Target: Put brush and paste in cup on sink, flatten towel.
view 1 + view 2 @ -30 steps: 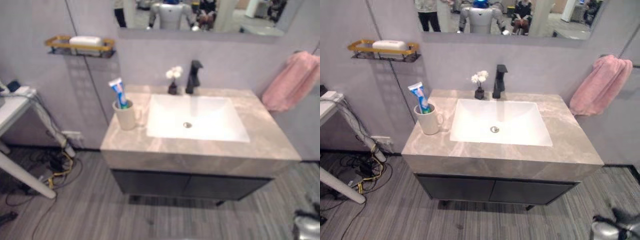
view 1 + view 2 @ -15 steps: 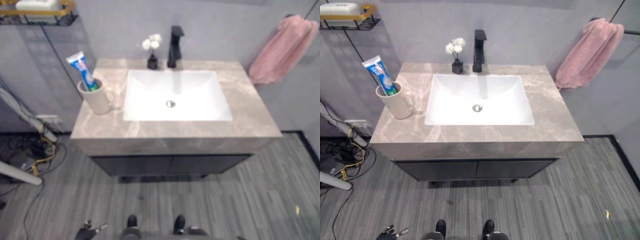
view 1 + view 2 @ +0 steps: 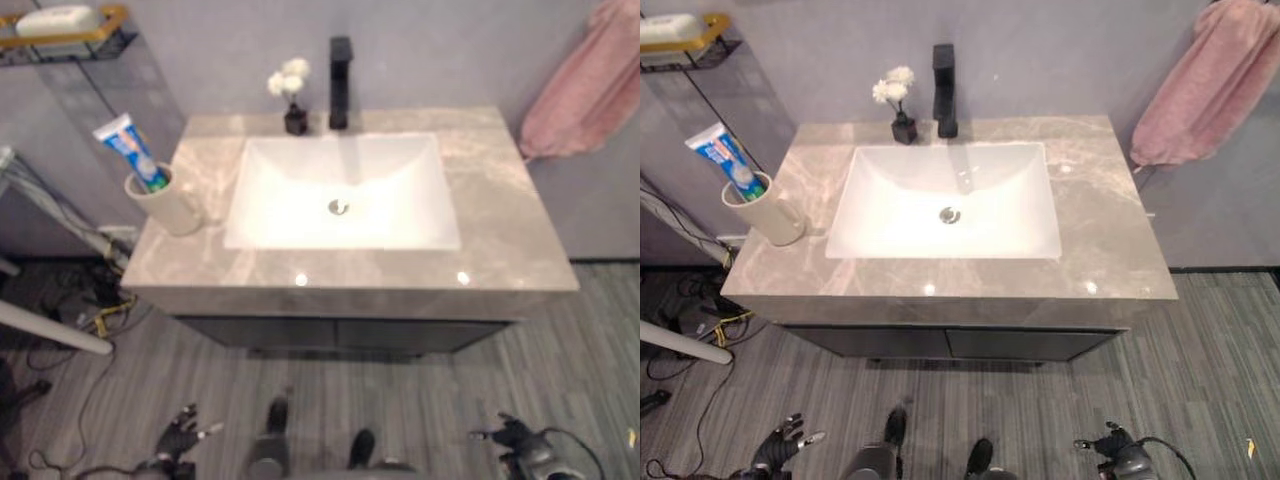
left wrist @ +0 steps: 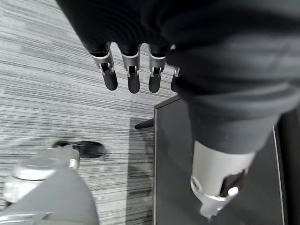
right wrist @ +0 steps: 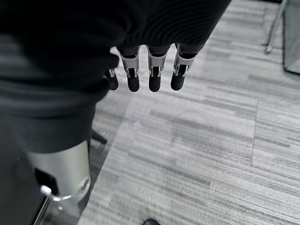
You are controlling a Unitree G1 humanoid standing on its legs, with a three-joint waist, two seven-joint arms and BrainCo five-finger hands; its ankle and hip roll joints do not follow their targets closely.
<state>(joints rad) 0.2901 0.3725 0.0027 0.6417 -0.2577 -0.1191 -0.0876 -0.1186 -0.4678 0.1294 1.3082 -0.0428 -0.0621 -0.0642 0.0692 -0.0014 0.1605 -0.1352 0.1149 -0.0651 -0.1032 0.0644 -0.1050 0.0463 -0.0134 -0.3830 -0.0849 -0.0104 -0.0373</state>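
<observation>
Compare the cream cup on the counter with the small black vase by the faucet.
The cup is cream and wide; the vase is black and much smaller. The cup holds a blue and white toothpaste tube leaning out of it; the vase holds white flowers. The cup stands at the counter's left end, the vase at the back beside the black faucet. Both stand upright on the marble counter.
</observation>
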